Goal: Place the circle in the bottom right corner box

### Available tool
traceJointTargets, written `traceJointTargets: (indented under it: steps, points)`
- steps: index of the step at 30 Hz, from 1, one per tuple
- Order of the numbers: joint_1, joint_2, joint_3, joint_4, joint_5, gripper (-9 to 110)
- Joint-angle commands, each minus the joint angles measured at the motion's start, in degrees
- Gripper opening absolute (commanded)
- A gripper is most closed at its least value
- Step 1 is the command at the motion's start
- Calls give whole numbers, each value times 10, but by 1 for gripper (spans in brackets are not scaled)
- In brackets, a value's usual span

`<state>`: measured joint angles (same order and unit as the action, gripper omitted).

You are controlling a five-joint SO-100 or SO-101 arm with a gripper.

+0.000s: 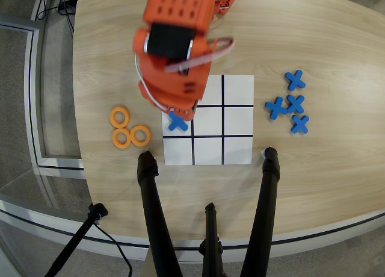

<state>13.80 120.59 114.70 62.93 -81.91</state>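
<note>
Counter [313, 168] of pale wood carries a white three-by-three sheet [207, 120] ruled with black lines, seen in the overhead view. Orange arm [177, 45] reaches down from the top edge and covers the sheet's upper left cell. Its end effector [180, 111] hangs over the left column, its tip just above a blue X piece [176, 124] that lies in the middle left cell and is partly covered by it. Whether the end effector is open or closed cannot be told: its fingers are hidden under the arm's body, and the arm is blurred.

Three orange rings [129, 129] lie on the bare counter left of the sheet, clustered and touching or nearly touching one another, well apart from the end effector. No ring can be seen in the end effector. The bottom right corner box [238, 150] is white and holds nothing.

Four more blue X pieces [290, 102] lie in a loose group right of the sheet. Black tripod legs [210, 229] cross the lower part of the view, in front of the counter's near edge.
</note>
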Motion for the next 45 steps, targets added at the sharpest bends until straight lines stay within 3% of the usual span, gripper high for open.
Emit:
traceJointTargets:
  steps: [1,6,11,15,17,21,24,31,36,39,45]
  points:
    - [-30,191,69,52,-23,13]
    - [-76,487,368,60,-25,13]
    - [-76,649,590,50,-55,12]
    - [-97,686,680,33,-56,10]
    - [-104,705,688,57,-51,0]
    - [-85,717,688,120,-51,0]
    - [14,718,688,119,-53,0]
    - [467,734,689,119,-63,4]
    - [708,740,689,114,-127,4]
    - [756,740,689,114,-121,4]
    - [751,737,689,115,-121,4]
